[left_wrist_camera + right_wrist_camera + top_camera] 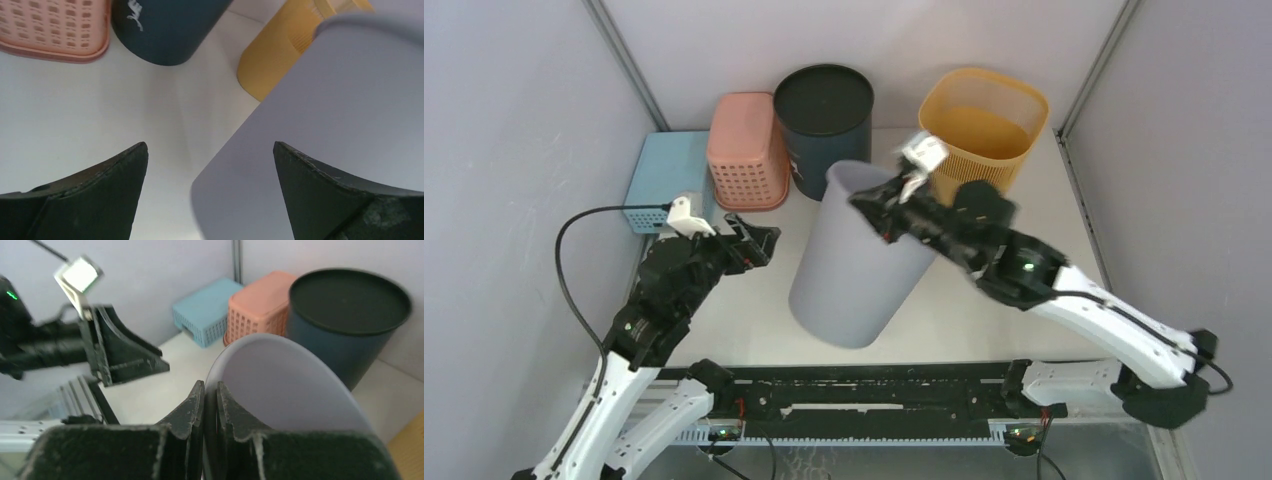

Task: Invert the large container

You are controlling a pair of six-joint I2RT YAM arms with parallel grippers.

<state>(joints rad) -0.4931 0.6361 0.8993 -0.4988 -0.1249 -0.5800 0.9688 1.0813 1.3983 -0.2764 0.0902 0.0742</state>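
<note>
Plainly, the large pale grey plastic container (pixel 862 262) is the thing to judge first. It looks thin-walled, smooth and empty, so we expect it to be light but a little springy at the lip and slippery along its sides. The lip seems the best place to take hold, since flat jaws can close over an edge but hardly around so broad a body. A single pinch there may let it swivel, so a second contact low on the wall would help the turn.

The right gripper (pixel 210 390) has its jaws pressed together on that lip, with only the thin wall between them. The container hangs tilted from them, its rounded closed end lying below and on the near side of the jaws. We cannot tell whether that end touches the white worktop (pixel 724 320).

The left gripper (pixel 210 147) has its jaws spread wide and holds nothing. The container's wall runs just ahead of them and to their right, apart from both tips.

Beyond the right jaws stand a yellow ribbed plastic bin (pixel 982 125) and a dark blue round tub (pixel 824 125). A pink perforated basket (pixel 746 152) and a light blue basket (pixel 664 180) sit just beyond the left jaws.
</note>
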